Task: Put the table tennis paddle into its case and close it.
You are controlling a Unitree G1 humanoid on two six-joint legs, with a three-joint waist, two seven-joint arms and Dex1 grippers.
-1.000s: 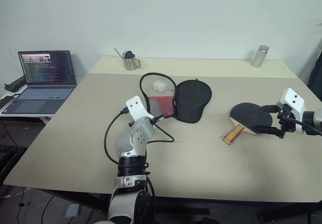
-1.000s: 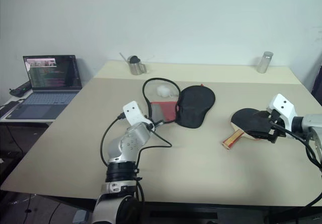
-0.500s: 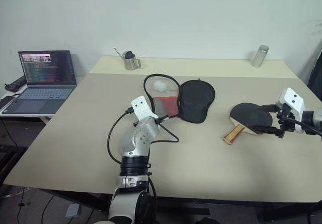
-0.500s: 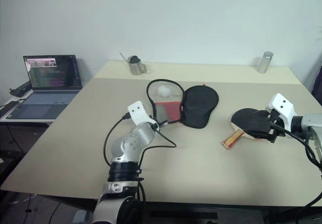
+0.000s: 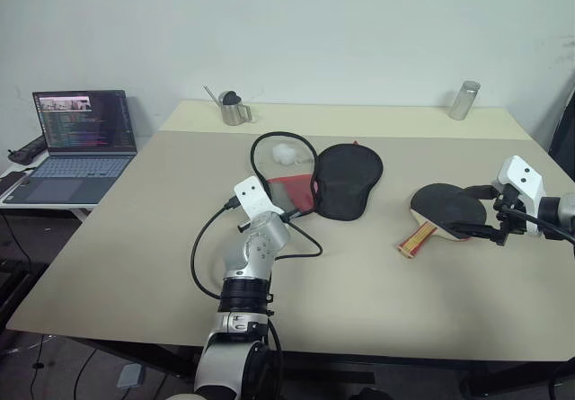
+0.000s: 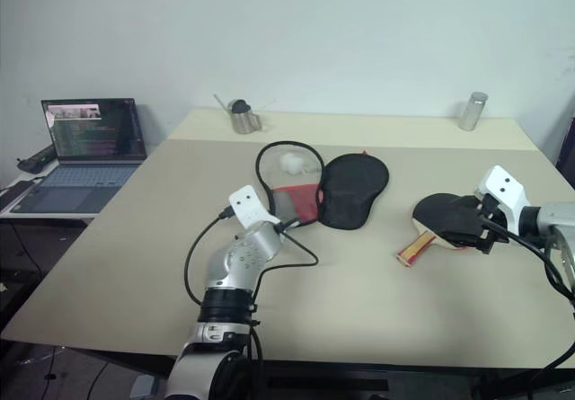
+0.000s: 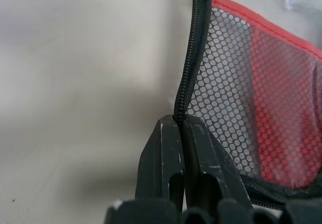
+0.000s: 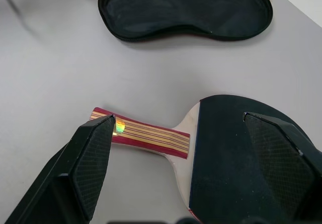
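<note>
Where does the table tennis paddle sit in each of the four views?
Left eye view: table tennis paddle at right, handle toward the case.
Right eye view: same spot.
Left wrist view: not in it.
Right wrist view: low centre, between the open right claw's fingers.
Shared landmark: the open black case.

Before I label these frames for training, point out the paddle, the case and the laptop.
paddle [image 8: 236, 148], right wrist view, black rubber face
case [image 5: 346, 180], left eye view, open black half
laptop [image 5: 83, 121], left eye view, screen
</note>
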